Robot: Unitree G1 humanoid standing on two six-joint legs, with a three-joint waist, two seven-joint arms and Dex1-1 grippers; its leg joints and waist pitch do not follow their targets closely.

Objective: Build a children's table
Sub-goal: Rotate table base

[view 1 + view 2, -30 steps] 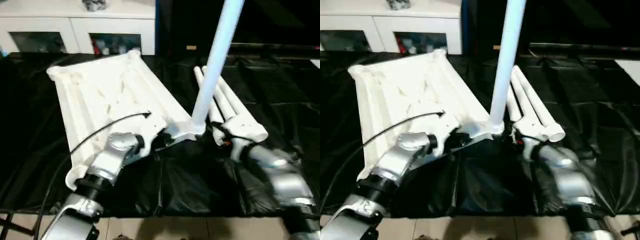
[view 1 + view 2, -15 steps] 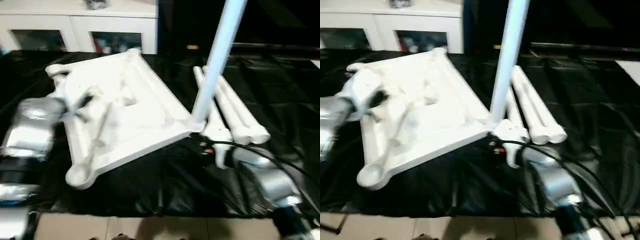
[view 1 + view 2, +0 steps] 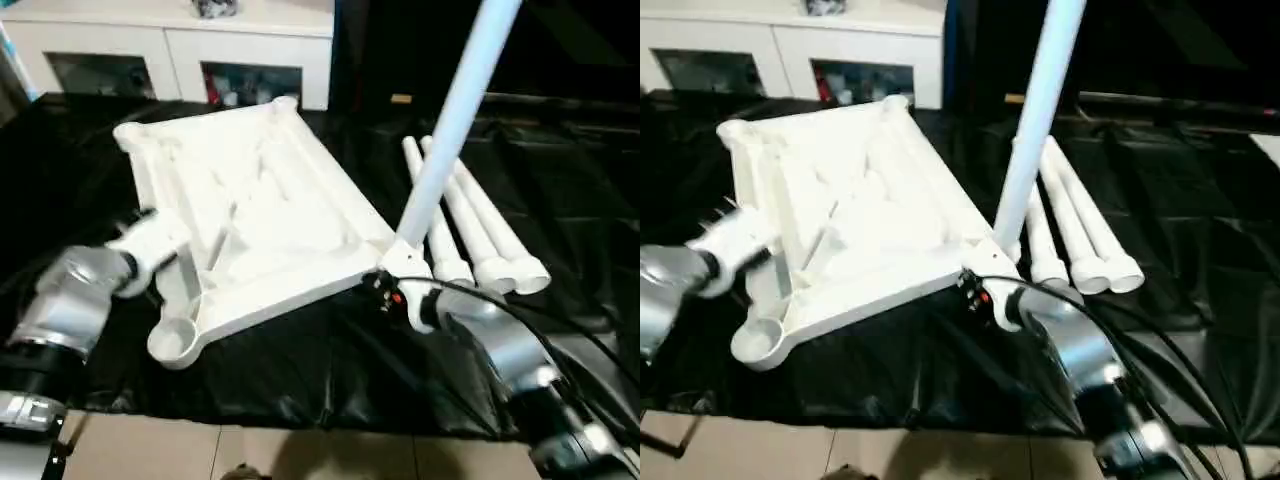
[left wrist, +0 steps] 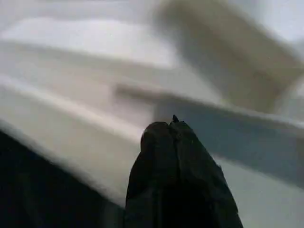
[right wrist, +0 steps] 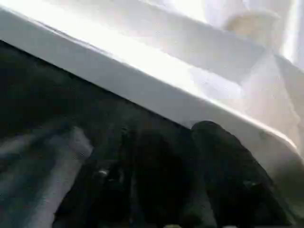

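Underneath everything, a black sheet (image 3: 300,370) covers the work surface, and the white table top (image 3: 255,215) lies on it upside down, ribbed underside facing up, turned at an angle with a round corner socket (image 3: 175,340) nearest the robot's left side. Behind it stands a white cabinet (image 3: 180,50) with glass doors. One leg (image 3: 450,130) stands upright and slightly tilted in the corner socket nearest the robot's right arm, rising out past the top of the view. Three more legs (image 3: 470,225) lie side by side on the sheet just beyond that corner, flared ends toward the robot.

The silver left forearm reaches in from the left edge, with the left gripper (image 4: 173,126) pointing at the long side rim of the table top; its two black fingers are pressed together and hold nothing. The silver right forearm comes up from the lower right corner, a black cable looping over it. The right gripper (image 5: 171,137) sits at the corner bearing the upright leg, fingers (image 5: 223,156) apart, one dark finger up against the white rim; a grip cannot be told
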